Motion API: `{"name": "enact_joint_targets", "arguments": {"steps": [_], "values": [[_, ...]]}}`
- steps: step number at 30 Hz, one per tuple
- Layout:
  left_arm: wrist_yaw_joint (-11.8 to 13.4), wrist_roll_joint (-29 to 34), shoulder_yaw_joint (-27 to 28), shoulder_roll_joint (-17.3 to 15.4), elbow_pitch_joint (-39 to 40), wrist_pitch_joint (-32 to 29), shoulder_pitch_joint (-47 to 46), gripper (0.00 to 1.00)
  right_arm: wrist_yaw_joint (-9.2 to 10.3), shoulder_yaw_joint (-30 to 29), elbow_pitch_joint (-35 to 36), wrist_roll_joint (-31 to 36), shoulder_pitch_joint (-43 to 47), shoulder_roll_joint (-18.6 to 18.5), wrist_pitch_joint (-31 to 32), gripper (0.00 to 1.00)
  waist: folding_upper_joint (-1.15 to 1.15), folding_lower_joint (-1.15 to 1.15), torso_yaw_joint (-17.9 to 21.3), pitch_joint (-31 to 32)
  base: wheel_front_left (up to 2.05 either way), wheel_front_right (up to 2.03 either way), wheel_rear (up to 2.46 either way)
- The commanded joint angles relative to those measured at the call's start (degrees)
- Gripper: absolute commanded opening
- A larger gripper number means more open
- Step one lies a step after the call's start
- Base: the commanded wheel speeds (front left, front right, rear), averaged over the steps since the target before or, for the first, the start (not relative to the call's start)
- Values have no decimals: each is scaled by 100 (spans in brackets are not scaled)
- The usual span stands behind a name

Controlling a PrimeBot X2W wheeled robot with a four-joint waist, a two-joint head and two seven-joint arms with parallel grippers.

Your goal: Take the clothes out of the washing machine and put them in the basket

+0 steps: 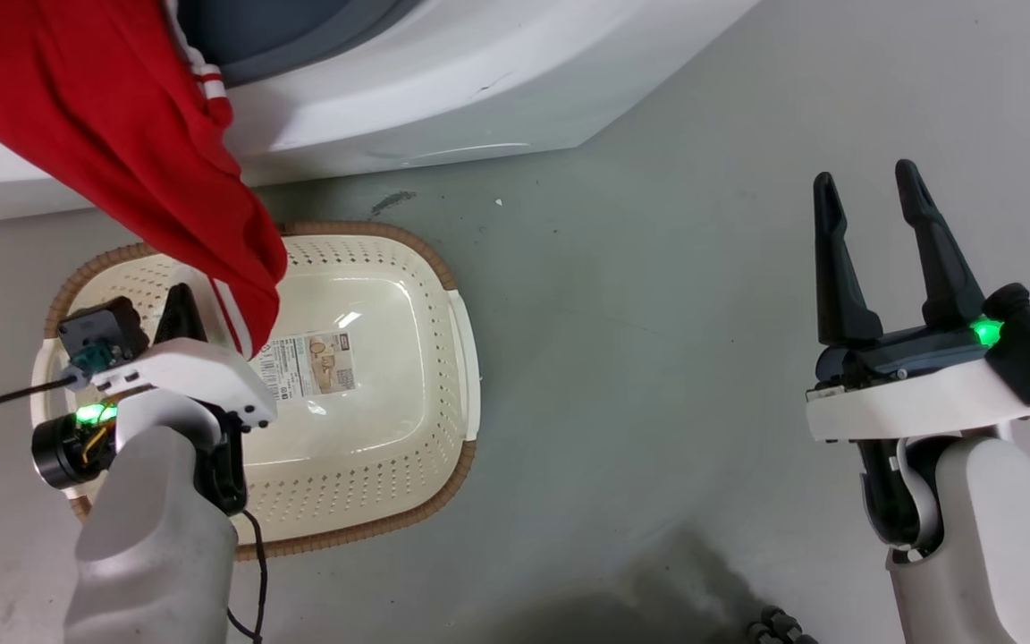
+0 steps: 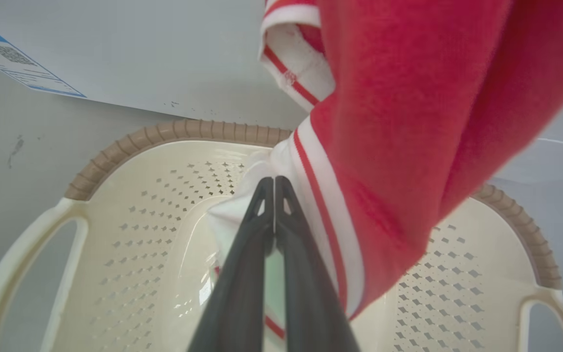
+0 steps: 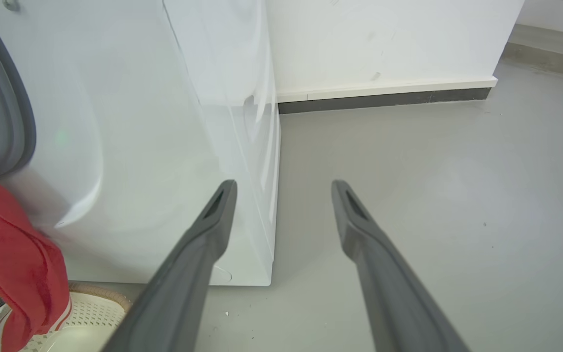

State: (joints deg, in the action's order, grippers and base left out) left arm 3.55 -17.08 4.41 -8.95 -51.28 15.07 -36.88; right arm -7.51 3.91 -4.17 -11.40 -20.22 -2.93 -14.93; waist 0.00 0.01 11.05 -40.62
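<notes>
The left claw (image 2: 274,185) is pinching the white edge of the red garment (image 1: 122,116), which is hanging from the washing machine (image 1: 443,80) ahead of it (the basket (image 1: 363,231) is lying directly beneath the claw). The right claw (image 1: 865,174) is hovering spread, well apart from both.

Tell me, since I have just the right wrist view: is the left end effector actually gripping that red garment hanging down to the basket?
Observer: Yes. In the left wrist view the left end effector is shut on the garment, pinching its white, red-striped edge above the basket.
Operator: Is anything lying in the basket yet?
Observer: Not that I can see. In the head view the basket's bottom is bare around its paper label, and the garment's lower end hangs over one side of it.
</notes>
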Motion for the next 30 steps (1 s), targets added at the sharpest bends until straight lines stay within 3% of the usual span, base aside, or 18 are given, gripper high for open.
{"name": "enact_joint_targets", "arguments": {"steps": [1,5,6,8,9,10,18,30], "values": [[-5,-6,24,-42,-56,14,-90,0,4,-18,-9,-17,-137,9,-31,100,0,-1,24,-25,0,0,0],[-69,91,28,-89,-304,14,-273,0,4,-72,1,4,-139,9,-36,100,0,-1,34,-27,0,0,0],[-82,100,26,-83,-344,14,-301,7,4,-91,0,11,-135,9,-36,100,0,-1,31,-15,0,0,0],[-101,125,61,-48,-353,14,-326,44,4,-122,-5,15,-105,9,-36,100,0,-1,17,42,0,0,0],[-114,139,71,-34,-359,14,-304,78,4,-135,-7,26,-85,9,-36,100,0,-1,7,82,0,0,0],[-120,162,70,-21,-360,14,-252,100,4,-149,-24,45,-64,9,-37,100,0,-1,-6,138,0,0,0],[-187,285,258,207,17,14,416,100,4,-228,-65,216,189,9,-31,100,0,-1,-166,848,0,0,0],[-366,645,450,542,1515,15,1513,100,4,-314,-128,453,772,8,33,100,0,-1,-435,1902,0,0,0]]}}
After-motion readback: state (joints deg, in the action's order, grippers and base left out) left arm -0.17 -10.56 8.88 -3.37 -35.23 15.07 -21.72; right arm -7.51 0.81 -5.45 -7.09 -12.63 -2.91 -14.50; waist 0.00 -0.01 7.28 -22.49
